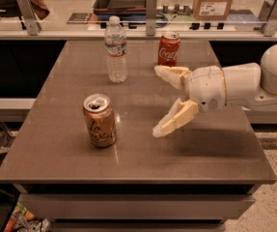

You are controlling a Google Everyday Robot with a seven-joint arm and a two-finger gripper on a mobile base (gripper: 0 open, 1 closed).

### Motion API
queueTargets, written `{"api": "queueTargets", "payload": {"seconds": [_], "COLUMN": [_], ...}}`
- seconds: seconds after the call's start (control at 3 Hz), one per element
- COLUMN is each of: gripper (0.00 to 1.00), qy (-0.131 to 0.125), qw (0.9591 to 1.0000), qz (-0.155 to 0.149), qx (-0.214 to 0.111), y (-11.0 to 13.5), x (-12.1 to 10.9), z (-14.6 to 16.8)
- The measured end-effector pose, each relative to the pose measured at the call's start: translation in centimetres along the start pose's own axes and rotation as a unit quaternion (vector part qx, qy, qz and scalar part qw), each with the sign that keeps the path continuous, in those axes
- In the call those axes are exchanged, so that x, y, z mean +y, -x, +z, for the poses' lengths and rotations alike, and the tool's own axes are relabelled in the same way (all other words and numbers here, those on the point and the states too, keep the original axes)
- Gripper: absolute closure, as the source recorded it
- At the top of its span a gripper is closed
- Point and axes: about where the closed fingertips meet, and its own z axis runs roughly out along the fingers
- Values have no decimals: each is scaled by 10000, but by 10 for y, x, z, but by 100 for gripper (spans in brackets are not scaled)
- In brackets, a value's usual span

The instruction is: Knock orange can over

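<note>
The orange can [99, 120] stands upright on the brown table [56, 149], near its front left. It is pale orange-gold with dark script and a silver top. My gripper [156, 100] is above the table to the right of the can, about a can's height away from it. Its two cream fingers [175, 118] are spread wide and hold nothing. The white arm comes in from the right edge.
A red Coca-Cola can [169, 49] stands at the back of the table, just behind the upper finger. A clear water bottle [116, 50] stands at the back left. A glass barrier with posts [151, 11] runs behind the table.
</note>
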Motion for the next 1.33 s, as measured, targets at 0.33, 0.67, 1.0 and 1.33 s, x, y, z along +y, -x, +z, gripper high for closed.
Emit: {"api": "queueTargets", "payload": {"seconds": [0.33, 0.67, 1.0, 1.33], "gripper": [0, 0, 0, 0], "qy": [207, 433, 644, 800], "qw": [9995, 9981, 9957, 9927], "qz": [-89, -109, -117, -119], "qx": [-209, -433, -656, -890], "y": [7, 8, 10, 14], "x": [9, 20, 34, 43], "z": [24, 48, 72, 94]}}
